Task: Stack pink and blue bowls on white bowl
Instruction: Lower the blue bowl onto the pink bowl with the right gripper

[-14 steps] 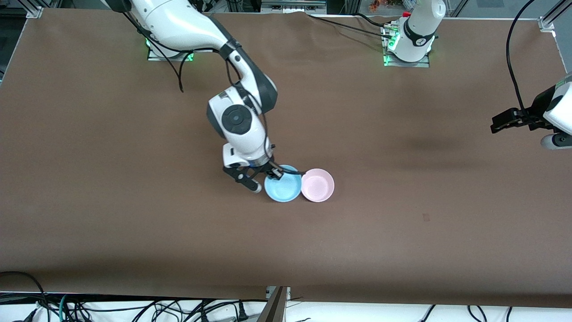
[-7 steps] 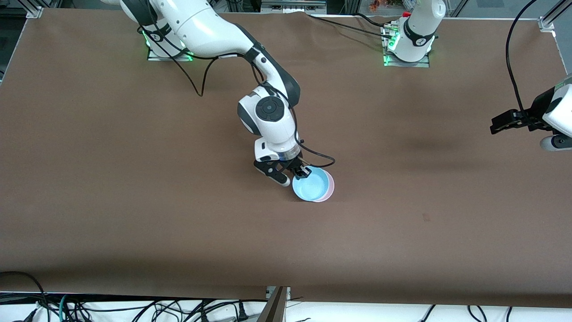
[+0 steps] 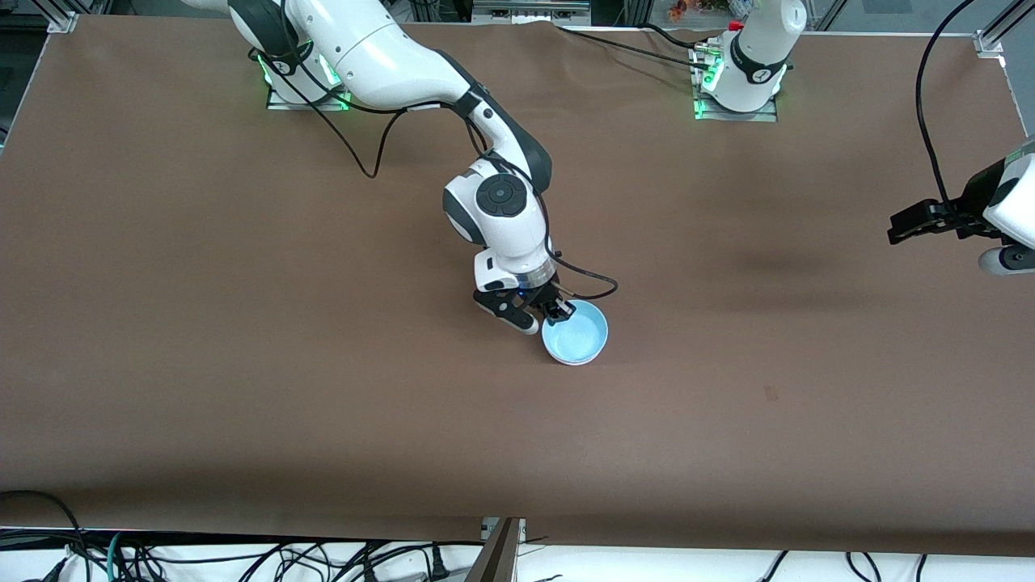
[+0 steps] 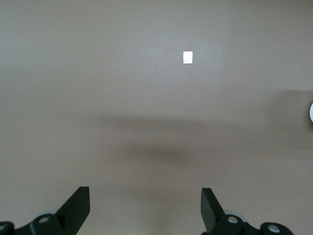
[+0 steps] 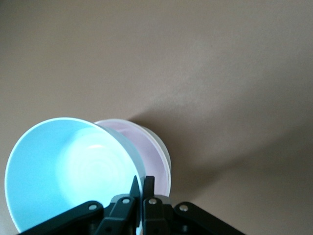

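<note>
The table [image 3: 242, 323] is covered with a plain brown sheet. One stack of bowls stands on it, directly under the right gripper [image 3: 558, 309]. The white bowl [image 5: 167, 157] is the lowest and the only bowl resting on the sheet. The pink bowl [image 5: 146, 142] sits inside it. The blue bowl [image 3: 575, 333], clamped at its rim, is on top. A small white square tag [image 4: 188, 57] lies flat on the sheet below the left gripper [image 4: 145, 205], well apart from the stack. Both arm base plates [image 3: 736, 109] are mounted on the table.
</note>
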{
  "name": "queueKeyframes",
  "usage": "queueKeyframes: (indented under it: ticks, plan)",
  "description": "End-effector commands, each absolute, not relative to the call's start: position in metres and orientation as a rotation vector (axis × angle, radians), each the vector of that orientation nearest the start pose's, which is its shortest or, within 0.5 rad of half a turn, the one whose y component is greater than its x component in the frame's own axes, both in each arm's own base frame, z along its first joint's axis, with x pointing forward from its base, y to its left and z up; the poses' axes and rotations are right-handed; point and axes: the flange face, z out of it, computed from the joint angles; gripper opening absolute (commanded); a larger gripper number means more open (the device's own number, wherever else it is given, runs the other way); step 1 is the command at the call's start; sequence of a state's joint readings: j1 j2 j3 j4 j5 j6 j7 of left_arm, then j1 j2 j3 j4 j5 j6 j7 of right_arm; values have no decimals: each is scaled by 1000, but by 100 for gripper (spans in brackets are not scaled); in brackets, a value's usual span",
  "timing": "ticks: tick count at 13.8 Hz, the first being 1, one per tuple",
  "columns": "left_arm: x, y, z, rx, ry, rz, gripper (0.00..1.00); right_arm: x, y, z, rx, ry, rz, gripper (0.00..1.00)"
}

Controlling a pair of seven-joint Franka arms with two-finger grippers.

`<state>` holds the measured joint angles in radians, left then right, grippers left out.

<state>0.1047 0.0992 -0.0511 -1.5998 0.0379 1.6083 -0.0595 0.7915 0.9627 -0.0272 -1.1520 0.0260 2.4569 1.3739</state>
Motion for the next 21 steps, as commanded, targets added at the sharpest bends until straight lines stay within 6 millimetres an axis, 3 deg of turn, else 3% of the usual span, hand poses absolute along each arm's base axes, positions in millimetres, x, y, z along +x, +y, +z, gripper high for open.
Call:
queueKeyframes:
  ticks: [1,6,14,18,21]
  plan:
    - [584,37,563,-3115,-187,146,100,565,570,243,-2691,847,-265,0]
    - [584,39,563,-3115,-189,146,100,566,565,227,-2714,846,-266,0]
    - [584,39,563,-3117,-187,146,100,573,558,224,-2744,820,-302,0]
    - [585,39,563,-3117,-187,148,100,575,555,224,-2739,825,-303,30]
    - [585,39,563,-3117,-187,148,100,577,555,227,-2735,826,-306,41]
